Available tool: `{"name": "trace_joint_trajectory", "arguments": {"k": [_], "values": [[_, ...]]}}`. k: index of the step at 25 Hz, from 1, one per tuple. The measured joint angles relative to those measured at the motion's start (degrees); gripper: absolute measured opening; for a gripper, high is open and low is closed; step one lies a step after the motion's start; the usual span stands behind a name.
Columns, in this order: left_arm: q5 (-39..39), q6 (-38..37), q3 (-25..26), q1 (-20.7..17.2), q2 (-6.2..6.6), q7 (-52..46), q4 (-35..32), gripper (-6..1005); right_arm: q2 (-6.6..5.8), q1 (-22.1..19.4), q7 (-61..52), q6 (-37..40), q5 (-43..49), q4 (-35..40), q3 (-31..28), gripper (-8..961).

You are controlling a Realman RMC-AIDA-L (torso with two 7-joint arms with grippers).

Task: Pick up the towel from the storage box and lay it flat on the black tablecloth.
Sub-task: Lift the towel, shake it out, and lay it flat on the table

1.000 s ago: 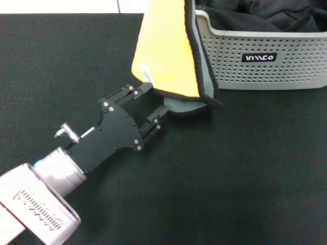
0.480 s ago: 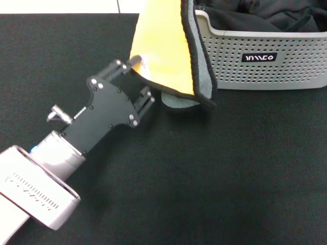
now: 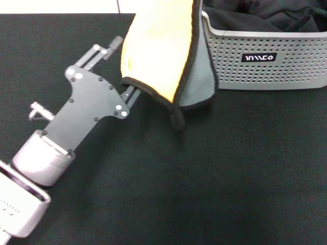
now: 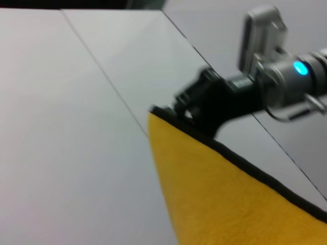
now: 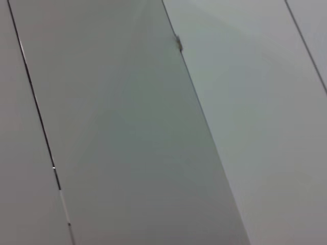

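The towel hangs from above at the left end of the storage box, yellow-orange face toward me, grey back and black border showing. Its lower corner dangles just over the black tablecloth. My left gripper is open, raised beside the towel's lower left edge, one finger clear of it and the other partly hidden behind the cloth. In the left wrist view my right gripper is shut on the top corner of the towel, out of the head view.
A dark black clothing bundle fills the storage box at the back right. A pale floor strip runs past the tablecloth's far edge.
My left gripper has moved up and to the left along the towel's lower edge. The towel's bottom has curled, its corner now hanging lower in the middle.
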State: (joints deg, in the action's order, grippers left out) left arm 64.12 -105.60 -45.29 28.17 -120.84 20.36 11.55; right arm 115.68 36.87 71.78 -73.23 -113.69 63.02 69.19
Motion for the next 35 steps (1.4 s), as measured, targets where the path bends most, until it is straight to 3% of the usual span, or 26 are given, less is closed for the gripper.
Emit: {"name": "trace_joint_trajectory", "arguments": {"k": [11,22,28,35], "values": [[0.15,-6.79,-0.04,-1.75,0.01,-12.66,-0.44,474,-0.18,0.11,3.13,3.04,2.04,-3.75,-0.09,9],[-0.67,-7.08,-0.01,-1.77,0.34,-41.02,-5.27,412,0.12,-0.42,6.03,4.22,6.06,-5.75,0.75,8],[-1.29,-1.14,-0.1,-2.07,0.68,-55.73,-8.44,327,0.13,-2.24,6.24,3.99,6.49,-5.47,2.14,8],[-0.11,9.36,-0.63,-3.11,0.8,-68.03,-9.34,118,0.08,-5.35,6.03,3.12,6.34,-3.92,2.36,8]]}}
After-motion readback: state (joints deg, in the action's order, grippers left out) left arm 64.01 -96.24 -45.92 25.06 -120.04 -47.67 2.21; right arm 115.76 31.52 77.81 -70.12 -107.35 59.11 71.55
